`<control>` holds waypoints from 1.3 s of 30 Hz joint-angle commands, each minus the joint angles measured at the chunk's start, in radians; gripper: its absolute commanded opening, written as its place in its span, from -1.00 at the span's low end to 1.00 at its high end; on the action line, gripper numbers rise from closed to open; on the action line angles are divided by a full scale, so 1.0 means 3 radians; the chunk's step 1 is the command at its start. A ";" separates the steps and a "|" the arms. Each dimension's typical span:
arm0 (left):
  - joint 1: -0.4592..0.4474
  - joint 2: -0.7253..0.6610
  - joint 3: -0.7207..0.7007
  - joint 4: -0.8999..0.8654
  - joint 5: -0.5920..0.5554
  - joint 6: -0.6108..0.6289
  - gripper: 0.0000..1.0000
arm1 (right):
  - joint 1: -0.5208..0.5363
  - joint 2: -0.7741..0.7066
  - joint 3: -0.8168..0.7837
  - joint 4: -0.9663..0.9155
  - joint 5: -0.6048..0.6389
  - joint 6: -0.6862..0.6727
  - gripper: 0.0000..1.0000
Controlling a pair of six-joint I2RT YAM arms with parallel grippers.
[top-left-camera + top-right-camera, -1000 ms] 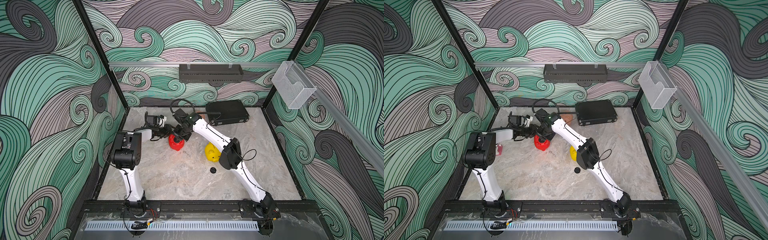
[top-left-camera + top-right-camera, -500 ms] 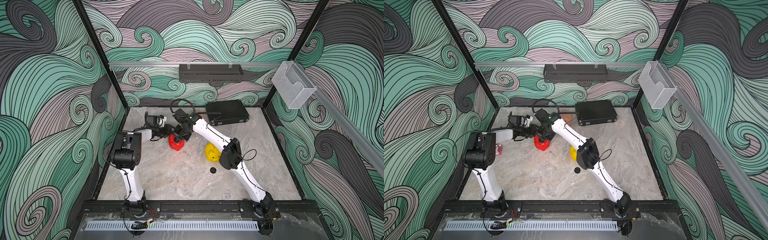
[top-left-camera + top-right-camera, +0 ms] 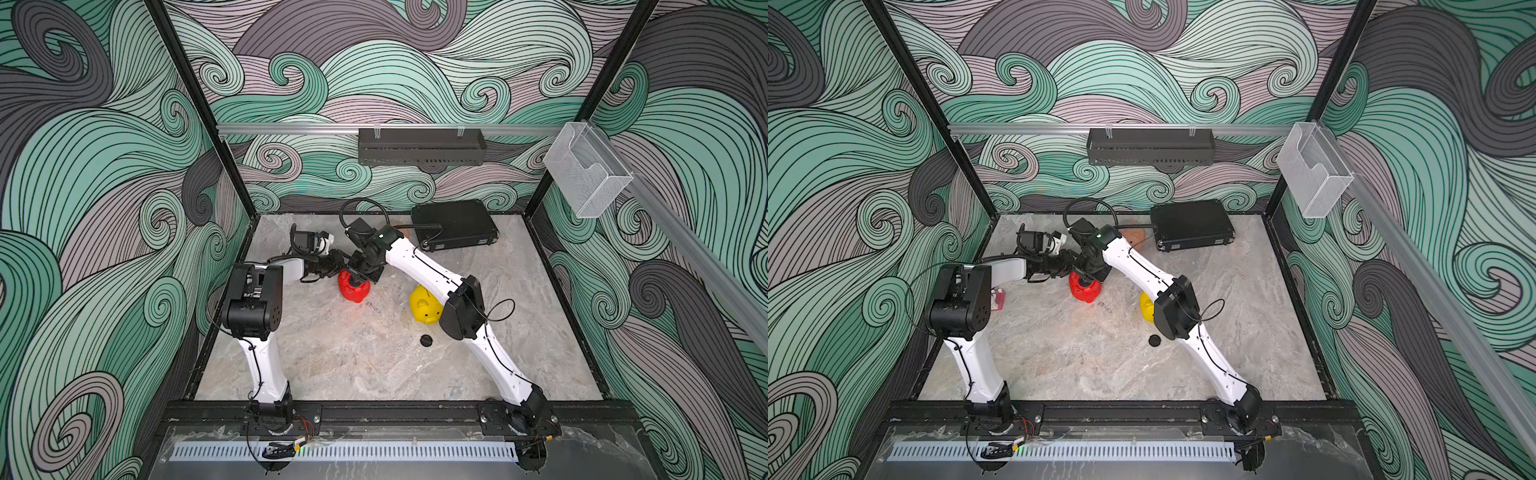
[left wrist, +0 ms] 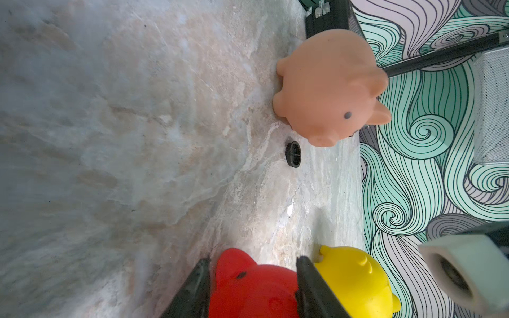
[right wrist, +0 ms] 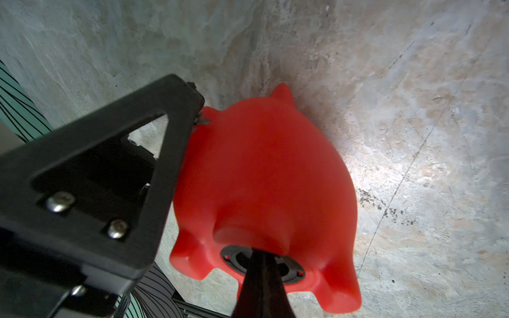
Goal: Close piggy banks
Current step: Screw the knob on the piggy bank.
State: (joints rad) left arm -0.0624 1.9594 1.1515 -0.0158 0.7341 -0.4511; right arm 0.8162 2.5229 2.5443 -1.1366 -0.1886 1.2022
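I count three glossy plastic pigs, two small black round plugs lying loose and a third seated, and one black rectangular case, all on a mottled grey-beige marble-look surface (image 3: 357, 365).

Leftmost, my left claw (image 3: 334, 266) has its two flat black fingers (image 4: 192, 289) closed on the sides of the smooth red plastic pig (image 3: 353, 286), which sits belly-up near the middle of the surface, toward the back. My right claw (image 3: 360, 277) comes down on it from above with its fingers pressed together, their tip resting in the ribbed black plug (image 5: 286, 268) that sits in the round belly hole; I cannot tell whether the tip pinches the plug. Four stubby legs ring that hole.

Behind the red pig, near the back wall, the matte peach-pink pig (image 4: 330, 88) stands upright with a black dot eye, partly hidden behind my right arm in both top views. A loose black plug (image 4: 293, 157) lies just beside its snout.

Further right the rounded yellow pig (image 3: 424, 305) rests below my right arm's elbow, with another flat black round plug (image 3: 426, 340) close in front. The hard black case (image 3: 455, 224) lies flat at the back right.
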 commanded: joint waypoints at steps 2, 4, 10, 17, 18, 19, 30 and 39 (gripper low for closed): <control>-0.0068 0.0106 -0.0085 -0.0551 -0.0089 0.0152 -0.03 | -0.0016 -0.0137 -0.0046 0.0045 0.0135 -0.0068 -1.00; -0.0068 0.0088 -0.0076 -0.0543 -0.0095 0.0143 -0.03 | -0.0016 -0.0134 -0.0047 0.0041 0.0129 -0.0072 -1.00; -0.0045 0.0041 -0.0006 -0.0514 -0.0131 0.0081 0.02 | -0.0016 -0.0122 -0.0049 0.0043 0.0124 -0.0075 -1.00; 0.0024 -0.0057 0.0049 -0.0273 -0.0330 -0.0291 0.08 | -0.0015 -0.0126 -0.0075 0.0045 0.0106 -0.0068 -1.00; 0.0023 -0.0080 0.0072 -0.0276 -0.0365 -0.0320 0.09 | -0.0016 -0.0126 -0.0077 0.0042 0.0101 -0.0070 -0.99; 0.0023 -0.0102 0.0100 -0.0286 -0.0404 -0.0340 0.10 | -0.0016 -0.0126 -0.0081 0.0043 0.0097 -0.0062 -0.98; 0.0082 -0.0333 0.0171 -0.0430 -0.0632 -0.0378 0.24 | -0.0011 -0.0169 -0.0113 0.0052 0.0078 -0.0064 -0.91; 0.0088 -0.0429 0.0204 -0.0480 -0.0647 -0.0393 0.25 | -0.0005 -0.0243 -0.0137 0.0059 0.0068 -0.0081 -0.73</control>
State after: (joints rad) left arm -0.0391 1.8721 1.1816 -0.1276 0.5522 -0.5617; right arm 0.8158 2.5027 2.5107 -1.1103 -0.1837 1.1835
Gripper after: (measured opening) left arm 0.625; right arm 0.132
